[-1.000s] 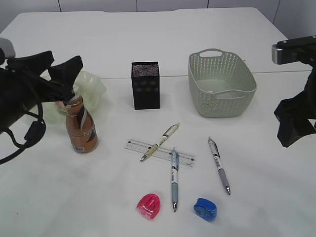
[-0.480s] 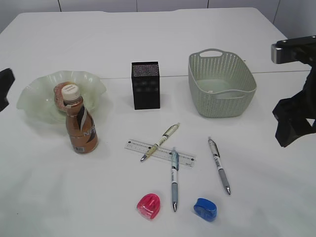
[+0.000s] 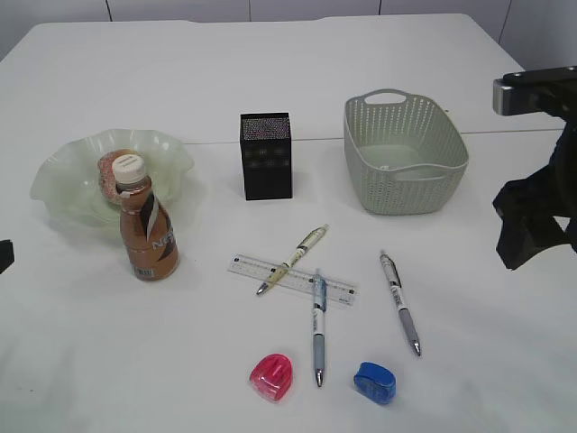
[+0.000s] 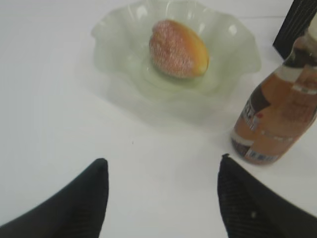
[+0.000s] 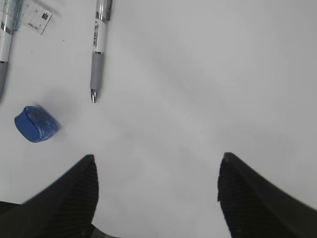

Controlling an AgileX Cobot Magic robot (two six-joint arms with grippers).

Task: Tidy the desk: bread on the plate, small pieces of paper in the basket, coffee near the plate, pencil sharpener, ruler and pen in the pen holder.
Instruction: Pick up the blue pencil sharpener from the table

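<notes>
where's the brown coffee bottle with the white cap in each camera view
Exterior view: brown plastic coffee bottle stands left of centre, just in front of the pale green ruffled glass plate.
Left wrist view: at the right edge, right of the plate.
Right wrist view: not in it.
Shared landmark: the plate holding the golden-brown bread bun.

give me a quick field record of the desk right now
bread: on the plate
coffee: upright, just in front of the plate
basket: nothing visible inside
holder: upright, between plate and basket
ruler: flat, under two pens
pens: three, all on the desk
sharpeners: pink and blue, near front edge
left tool: open, holding nothing
right tool: open, holding nothing
</notes>
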